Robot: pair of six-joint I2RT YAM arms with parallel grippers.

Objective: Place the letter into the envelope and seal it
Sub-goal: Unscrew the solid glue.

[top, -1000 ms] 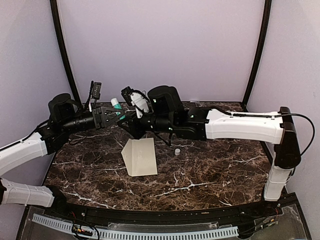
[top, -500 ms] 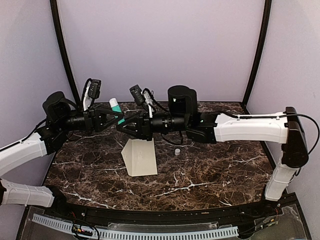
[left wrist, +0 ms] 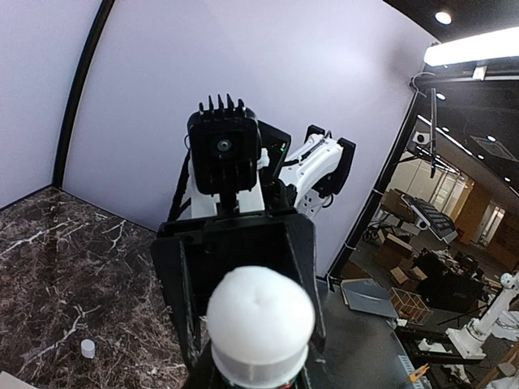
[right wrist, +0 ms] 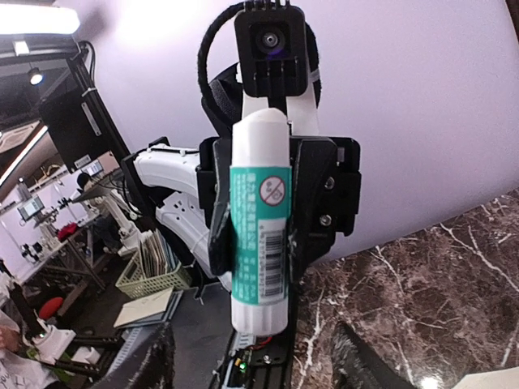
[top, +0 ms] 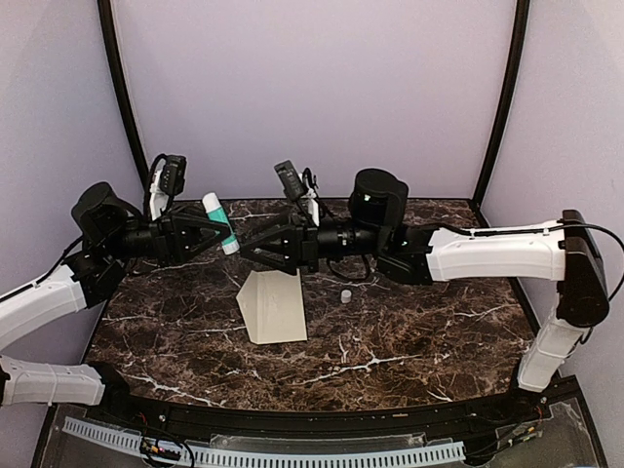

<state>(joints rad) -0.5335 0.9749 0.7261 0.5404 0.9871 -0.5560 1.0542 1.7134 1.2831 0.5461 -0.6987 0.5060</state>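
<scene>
The cream envelope (top: 274, 306) lies on the dark marble table (top: 409, 341) below both grippers, its flap open to the left. I see no separate whitish letter. My left gripper (top: 226, 234) is shut on a white glue stick with a green label (top: 219, 222) and holds it in the air, tip pointing up. In the right wrist view the stick (right wrist: 259, 235) stands upright between the left fingers (right wrist: 217, 219). My right gripper (top: 252, 253) is open and empty, facing the stick from the right with a small gap. In the left wrist view the stick's white end (left wrist: 259, 324) fills the foreground.
A small white cap (top: 345, 294) stands on the table right of the envelope; it also shows in the left wrist view (left wrist: 87, 348). Black frame posts (top: 122, 107) and purple walls close in the back and sides.
The two grippers have drawn apart: the left moved left with the glue stick, the right backed off to the right and rolled its wrist. Envelope and cap have not moved.
</scene>
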